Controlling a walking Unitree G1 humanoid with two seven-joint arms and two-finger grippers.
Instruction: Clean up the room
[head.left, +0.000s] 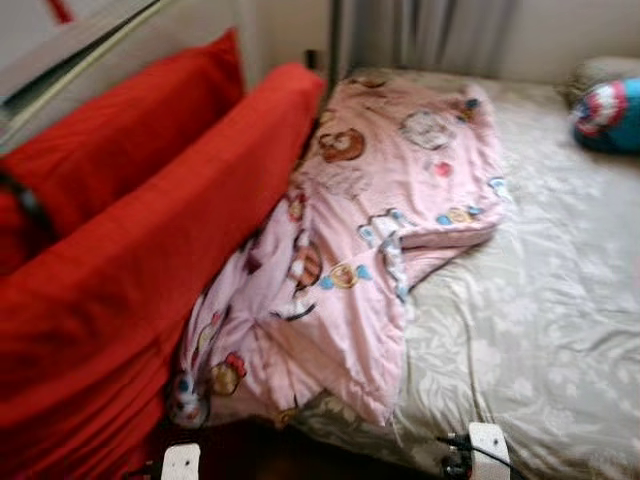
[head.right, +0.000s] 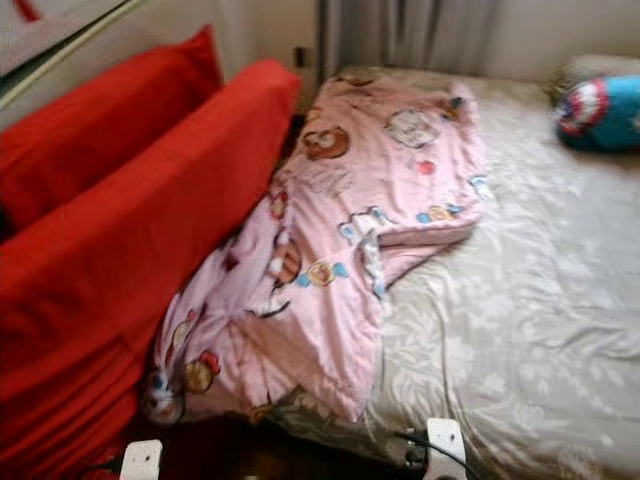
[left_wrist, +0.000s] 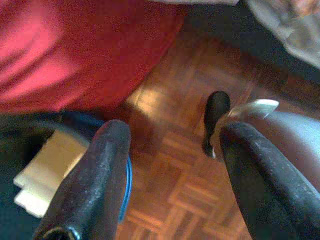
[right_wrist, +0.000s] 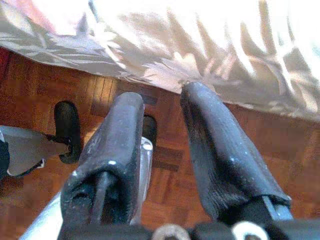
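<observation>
A crumpled pink blanket (head.left: 370, 220) with cartoon prints lies on the left side of the bed (head.left: 540, 330) and hangs over its near corner. The bed has a pale grey leaf-patterned sheet. A blue, red and white soft thing (head.left: 608, 112) rests at the far right of the bed. My left gripper (left_wrist: 172, 132) hangs low over the wooden parquet floor (left_wrist: 180, 190) beside red fabric, fingers wide apart and empty. My right gripper (right_wrist: 162, 97) hangs over the floor at the hanging edge of the sheet (right_wrist: 210, 55), its fingers a little apart with nothing between them.
A folded mattress in a red cover (head.left: 120, 140) stands close against the bed's left side. Grey curtains (head.left: 430, 35) hang behind the bed. A dark bin with a blue rim (left_wrist: 45, 170), holding pale card, stands near the mattress's base. The head views are blurred.
</observation>
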